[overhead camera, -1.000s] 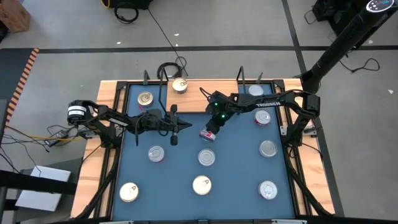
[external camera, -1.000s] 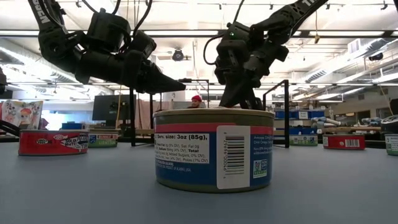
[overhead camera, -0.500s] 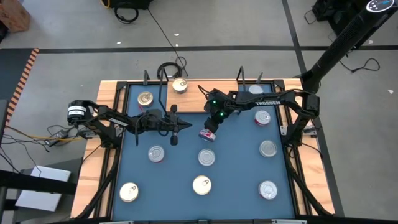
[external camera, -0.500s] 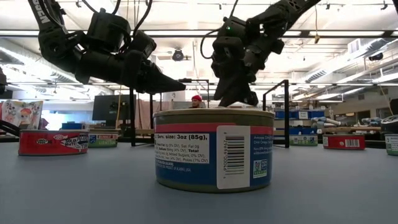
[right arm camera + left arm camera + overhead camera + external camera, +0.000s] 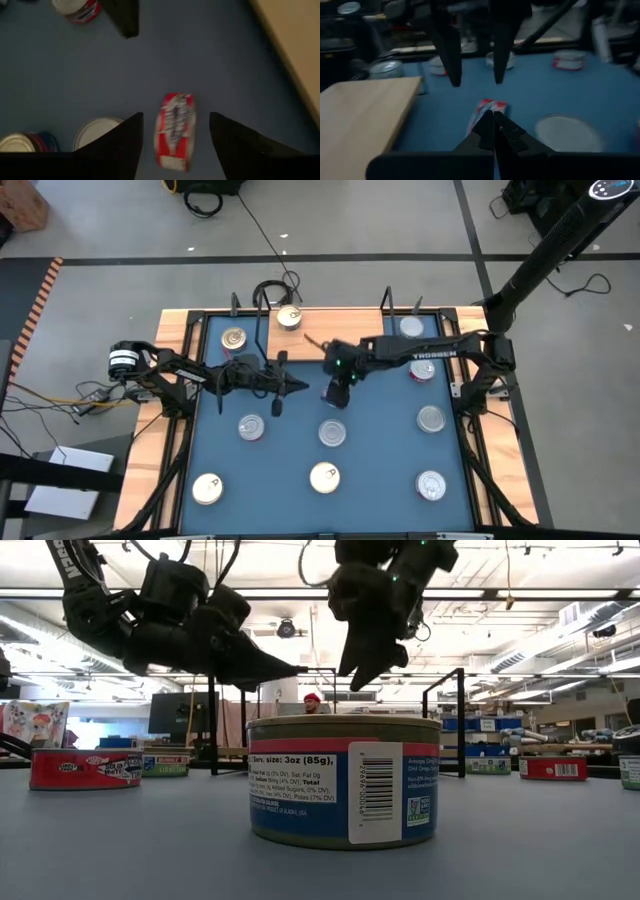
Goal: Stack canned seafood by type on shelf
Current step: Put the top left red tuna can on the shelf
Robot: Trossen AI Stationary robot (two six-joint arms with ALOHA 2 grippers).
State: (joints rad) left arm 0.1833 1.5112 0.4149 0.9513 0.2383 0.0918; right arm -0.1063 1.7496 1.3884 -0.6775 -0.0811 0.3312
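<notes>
Blue table (image 5: 380, 470) carried scattered tins; the shelf (image 5: 340, 320) ran along its far edge. One red-sided can (image 5: 175, 131) lay on its side near the table's middle, directly below the right gripper (image 5: 175, 137), whose fingers were spread wide, empty, straddling the can's flat faces. The left gripper (image 5: 300, 387), fingers pressed together, waited just beside. The right arm was judged nearer.

red-and-white can (image 5: 175, 131), blue table (image 5: 380, 455), light-wood shelf (image 5: 340, 320), black fingers (image 5: 117, 145)
</notes>
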